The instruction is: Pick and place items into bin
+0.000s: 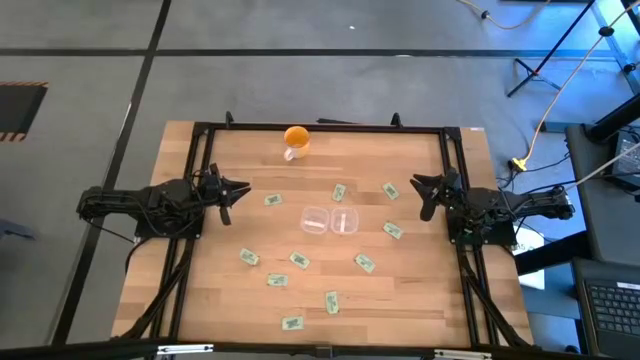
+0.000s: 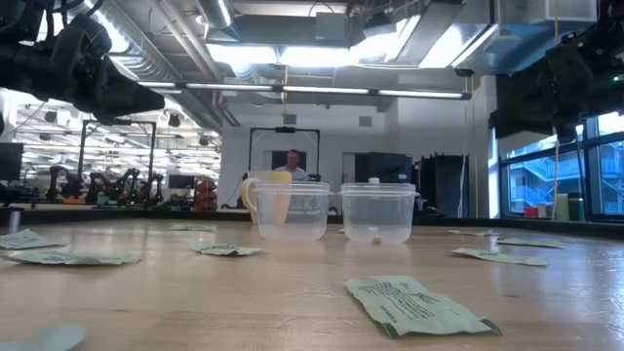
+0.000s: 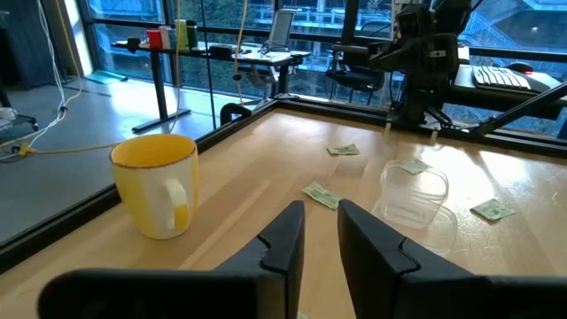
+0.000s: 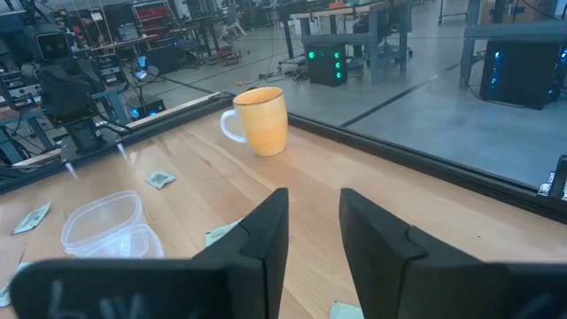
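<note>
Wooden planks are carrying everything on the table (image 1: 200, 300): two clear plastic bins (image 1: 330, 221) are sitting side by side at the middle, an orange cup (image 1: 295, 140) is standing at the far edge, and pale green packets (image 1: 364, 263) are lying scattered flat around the bins.

Both arms are waiting at the table's sides with nothing held. The left gripper (image 1: 236, 191) is hovering with its fingers a narrow slot apart, pointing inward; the right gripper (image 1: 420, 189) is mirroring it, its fingers parted a little wider.

Nearest the left gripper is the packet (image 1: 271, 200) lying just ahead of its tips, between them and the bins, its long axis running roughly along the gripper's reach. Nearest the right gripper is another packet (image 1: 390, 190), likewise just ahead of its tips and tilted slightly off that line. Either arm looks equally close to a first pick; the packets toward the near edge are lying well apart from both grippers.
</note>
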Controlling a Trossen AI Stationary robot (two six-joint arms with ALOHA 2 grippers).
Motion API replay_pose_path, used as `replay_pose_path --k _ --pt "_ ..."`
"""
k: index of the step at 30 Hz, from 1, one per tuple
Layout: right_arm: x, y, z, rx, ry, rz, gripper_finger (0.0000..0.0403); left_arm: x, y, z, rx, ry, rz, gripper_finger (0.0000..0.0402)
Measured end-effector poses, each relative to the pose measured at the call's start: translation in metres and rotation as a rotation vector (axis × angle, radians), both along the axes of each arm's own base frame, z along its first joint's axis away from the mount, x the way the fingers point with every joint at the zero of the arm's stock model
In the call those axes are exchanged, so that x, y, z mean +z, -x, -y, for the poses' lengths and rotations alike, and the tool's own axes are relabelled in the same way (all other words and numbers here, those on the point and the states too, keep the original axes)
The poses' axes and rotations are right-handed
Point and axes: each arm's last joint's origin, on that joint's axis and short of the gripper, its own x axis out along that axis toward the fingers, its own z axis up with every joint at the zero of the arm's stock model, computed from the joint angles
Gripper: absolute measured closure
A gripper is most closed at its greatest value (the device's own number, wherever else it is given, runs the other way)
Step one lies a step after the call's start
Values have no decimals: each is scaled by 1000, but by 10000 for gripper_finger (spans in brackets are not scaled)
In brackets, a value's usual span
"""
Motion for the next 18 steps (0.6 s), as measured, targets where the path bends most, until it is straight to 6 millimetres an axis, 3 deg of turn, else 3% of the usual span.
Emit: replay_pose_path --k 18 --pt "1 0 -1 19 -15 15 297 0 0 -1 27 -3 0 337"
